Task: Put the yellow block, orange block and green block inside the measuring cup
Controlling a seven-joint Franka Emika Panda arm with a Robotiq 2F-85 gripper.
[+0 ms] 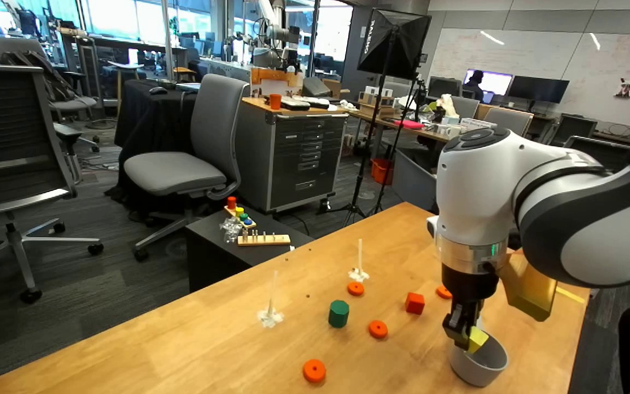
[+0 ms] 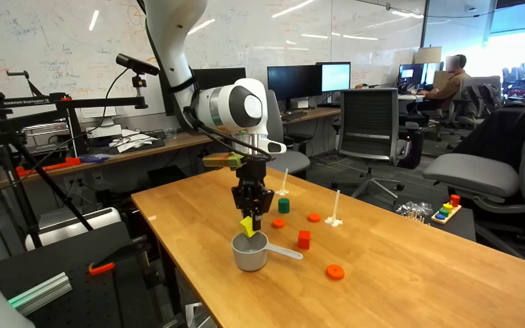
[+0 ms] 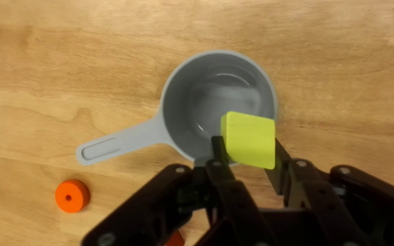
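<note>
My gripper point(image 3: 246, 148) is shut on the yellow block point(image 3: 250, 140) and holds it tilted just above the near part of the grey measuring cup's point(image 3: 180, 112) opening. The yellow block shows over the cup in both exterior views point(image 1: 477, 340) point(image 2: 247, 226). The cup point(image 2: 249, 259) stands upright, its handle pointing toward the orange block's side; its visible inside holds nothing. The red-orange block point(image 1: 414, 303) sits on the table near the cup, also in an exterior view point(image 2: 304, 239); only a corner point(image 3: 175, 240) shows in the wrist view. The green block point(image 1: 338, 314) stands farther off point(image 2: 284, 205), out of the wrist view.
Several orange discs with holes lie on the wooden table, such as a disc point(image 1: 314, 371) and another disc point(image 1: 378, 329); a disc point(image 3: 71, 195) lies near the cup's handle. Two thin upright pegs point(image 1: 360, 257) point(image 1: 272, 293) are fixed near the table's far edge.
</note>
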